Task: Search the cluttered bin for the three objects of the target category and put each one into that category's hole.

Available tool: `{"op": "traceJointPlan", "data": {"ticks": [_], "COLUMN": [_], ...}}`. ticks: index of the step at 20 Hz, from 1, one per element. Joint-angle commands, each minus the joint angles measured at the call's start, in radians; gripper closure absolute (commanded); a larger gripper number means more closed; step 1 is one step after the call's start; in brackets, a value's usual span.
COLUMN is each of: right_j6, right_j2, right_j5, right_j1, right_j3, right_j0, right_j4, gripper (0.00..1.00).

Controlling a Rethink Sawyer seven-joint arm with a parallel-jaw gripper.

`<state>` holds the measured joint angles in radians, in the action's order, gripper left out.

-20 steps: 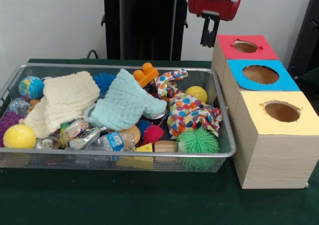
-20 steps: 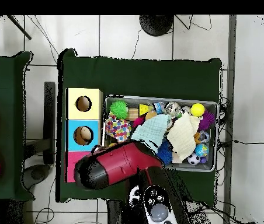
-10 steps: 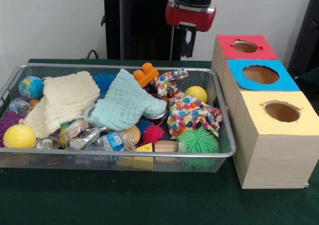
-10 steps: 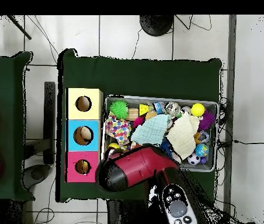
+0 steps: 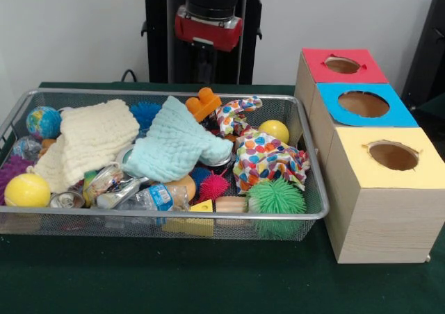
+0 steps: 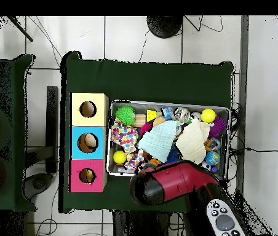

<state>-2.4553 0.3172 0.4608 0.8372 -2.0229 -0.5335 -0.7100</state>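
Overhead, gripper [image 5: 203, 64] jaw state cannot be determined; wire-mesh bin [image 5: 306, 210] holds waffle-weave cloths, spiky rubber balls; wooden boxes [image 5: 379, 210] at 9 o'clock

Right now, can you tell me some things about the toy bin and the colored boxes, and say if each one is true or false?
1. The yellow box is the nearest of the three in the front view. True.
2. The green spiky ball sits on top of the red box. False: it lies in the wire bin, at the corner by the yellow box.
3. The light blue cloth lies beside the cream cloth. True.
4. The blue box has no hole. False: its top has a round hole.
5. The globe ball is outside the bin. False: it is inside, at a far corner.
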Motion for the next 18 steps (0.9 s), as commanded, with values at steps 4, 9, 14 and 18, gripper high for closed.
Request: {"op": "traceJointPlan", "data": {"ticks": [4,9,14,18], "right_j6": [0.234,0.272,0.277,0.297], "right_j2": [0.113,0.144,0.169,0.195], "right_j5": [-0.050,-0.017,0.008,0.035], "right_j1": [-0.076,-0.095,-0.106,-0.108], "right_j3": [-0.043,-0.019,-0.024,-0.028], "right_j0": [-0.111,-0.164,-0.186,-0.210], "right_j4": [-0.123,-0.151,-0.173,-0.170], "gripper": [1.00,1.00,1.00,1.00]}}
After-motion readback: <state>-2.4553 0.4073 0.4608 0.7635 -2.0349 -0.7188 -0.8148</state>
